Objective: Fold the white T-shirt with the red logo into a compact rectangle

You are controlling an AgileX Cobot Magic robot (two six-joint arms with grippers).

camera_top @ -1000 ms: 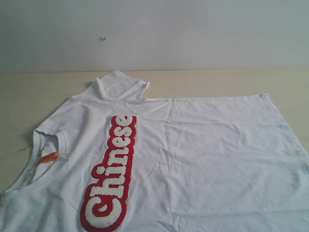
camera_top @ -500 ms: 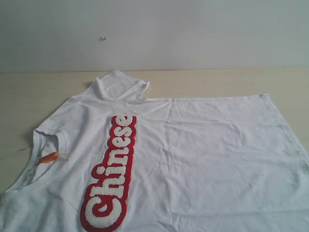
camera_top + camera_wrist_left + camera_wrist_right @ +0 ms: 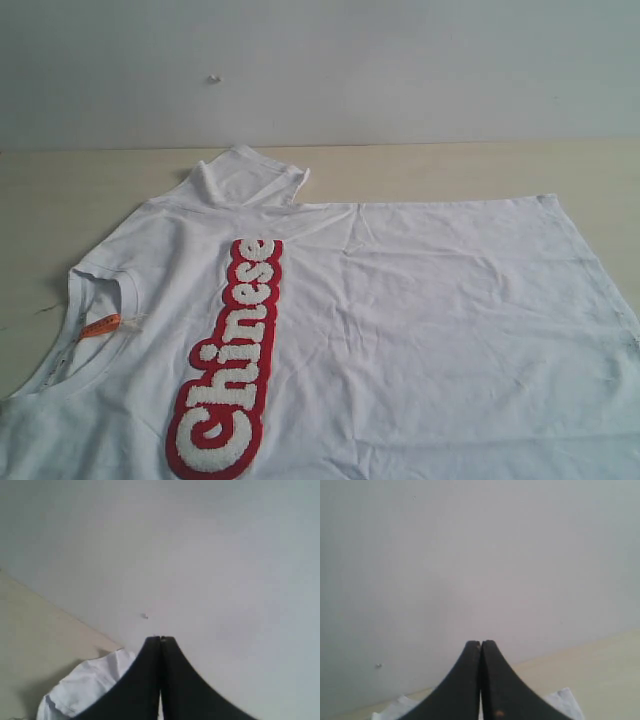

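Note:
The white T-shirt (image 3: pixel 420 330) lies spread flat on the wooden table, collar with its orange tag (image 3: pixel 100 326) at the left, hem at the right. Its far sleeve (image 3: pixel 245 178) is bunched up at the back. The red logo (image 3: pixel 232 355) spelling "Chinese" runs down the front. Neither gripper appears in the exterior view. In the left wrist view my left gripper (image 3: pixel 160 639) is shut with nothing between its black fingers, and a white sleeve bunch (image 3: pixel 90 685) shows below it. My right gripper (image 3: pixel 480 642) is likewise shut and empty, with shirt corners (image 3: pixel 565 702) beneath it.
The light wooden table (image 3: pixel 450 170) ends at a pale grey wall (image 3: pixel 400 70) behind the shirt. A small mark (image 3: pixel 213 78) sits on the wall. Bare tabletop shows behind the shirt and at the far left.

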